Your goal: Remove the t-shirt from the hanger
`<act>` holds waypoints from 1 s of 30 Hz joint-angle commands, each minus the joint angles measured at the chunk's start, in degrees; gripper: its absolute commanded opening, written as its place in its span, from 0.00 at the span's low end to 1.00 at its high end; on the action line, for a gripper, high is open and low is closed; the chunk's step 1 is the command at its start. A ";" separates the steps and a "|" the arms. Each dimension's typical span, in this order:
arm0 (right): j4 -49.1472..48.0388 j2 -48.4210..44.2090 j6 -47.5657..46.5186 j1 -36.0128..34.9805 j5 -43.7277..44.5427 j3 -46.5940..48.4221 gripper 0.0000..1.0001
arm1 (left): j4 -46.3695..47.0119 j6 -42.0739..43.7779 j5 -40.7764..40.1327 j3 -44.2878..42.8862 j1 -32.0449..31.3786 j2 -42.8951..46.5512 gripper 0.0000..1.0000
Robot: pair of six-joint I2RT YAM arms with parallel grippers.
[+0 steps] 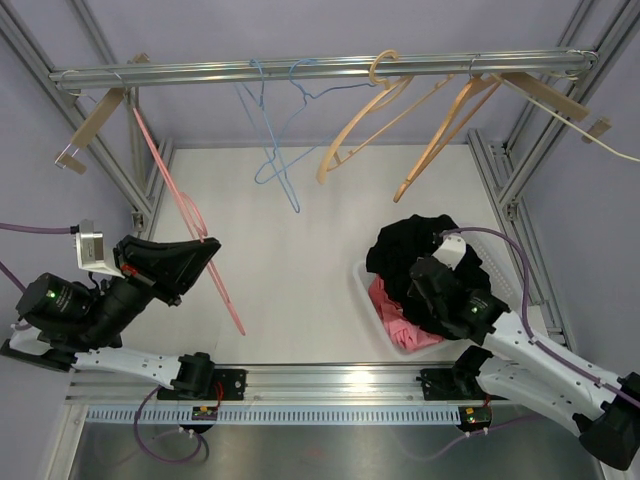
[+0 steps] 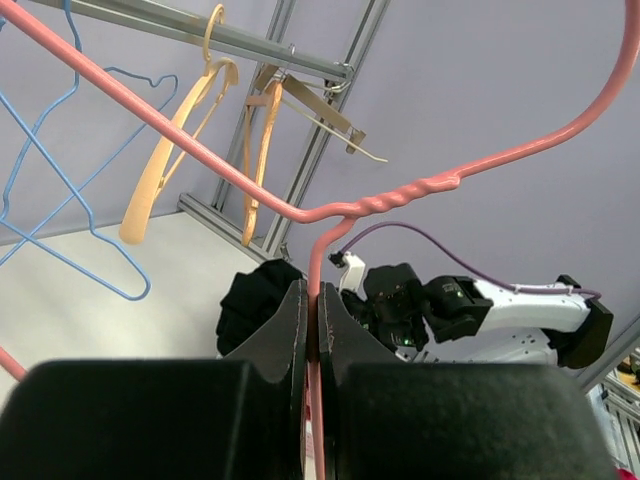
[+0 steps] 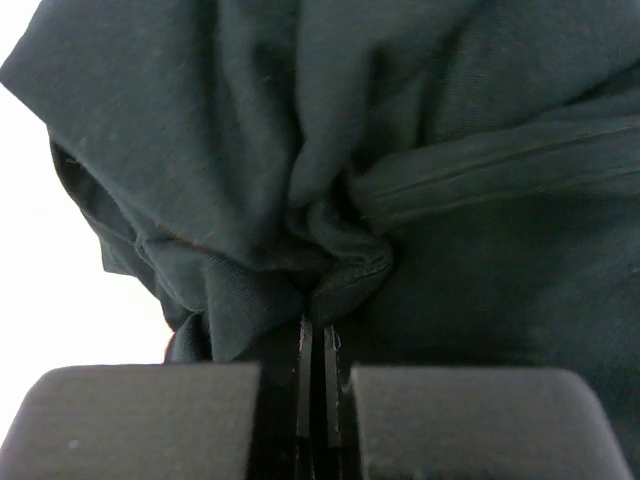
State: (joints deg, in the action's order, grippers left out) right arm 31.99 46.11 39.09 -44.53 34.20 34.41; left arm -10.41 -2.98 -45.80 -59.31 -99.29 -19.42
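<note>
The black t-shirt (image 1: 405, 250) is bunched in a loose heap on the right side of the worktop (image 1: 290, 260), draped over the far end of a white basket (image 1: 362, 285) and well apart from the pink hanger (image 1: 185, 205). The right tool (image 1: 428, 278) is pressed into the heap, and its wrist view shows it (image 3: 318, 335) clenched on a gathered fold of the dark fabric (image 3: 400, 150), with creases running out from the pinch. Pink clothing (image 1: 395, 312) lies in the basket's near end, just beside and partly under the t-shirt. On the left, the left tool (image 1: 208, 245) is clenched on the pink hanger. Its wrist view shows the 2 fingers (image 2: 290, 330) closed on the wire neck (image 2: 330, 205) just below the twisted part, and the wire carries no cloth. The hanger runs tilted from near the left end of the metal rail (image 1: 320, 68) down toward the front of the worktop, but I cannot tell whether its hook sits on the rail. From the rail hang 2 blue wire hangers (image 1: 275, 150) near the middle and 2 light wooden hangers (image 1: 360, 125) to their right. Another wooden hanger is at the left end (image 1: 95, 120) and another at the right end (image 1: 550, 95).
</note>
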 commanded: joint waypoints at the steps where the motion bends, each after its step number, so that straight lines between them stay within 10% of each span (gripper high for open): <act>1: -3.95 -2.24 6.00 0.24 -6.42 -3.04 0.05 | 9.43 1.40 -1.66 1.03 -0.21 -0.09 0.00; 4: 0.69 -9.79 3.90 0.32 -6.33 -1.55 0.35 | 11.98 1.40 -0.87 1.74 -0.21 -1.40 0.00; 5: 3.75 -13.29 3.37 0.24 -6.33 0.37 0.59 | 13.30 1.66 -0.69 1.74 -0.21 -2.37 0.00; 9: 11.42 -17.80 1.43 0.24 -7.91 6.88 0.91 | 15.95 2.54 0.44 -0.71 -0.21 -9.48 0.00; 14: 13.19 -21.14 -0.94 0.24 -11.17 11.20 0.93 | 11.58 -1.64 6.92 -7.47 8.02 -21.78 0.00; 18: 13.01 -20.80 -2.79 0.24 -11.43 12.43 0.95 | 6.63 -15.55 32.38 -11.62 34.71 -28.30 0.00; 23: 12.75 -20.00 -4.46 0.32 -12.14 12.70 0.95 | 6.56 -22.57 39.72 -13.02 43.98 -28.04 0.00; 30: 10.03 -20.36 -6.39 0.24 -13.45 11.91 0.95 | 2.75 -40.14 66.71 -12.95 73.98 -27.77 0.00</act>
State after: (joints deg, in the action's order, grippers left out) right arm 43.72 25.89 35.05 -44.45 22.74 45.12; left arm -9.58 -32.42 1.50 -69.91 -35.53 -46.70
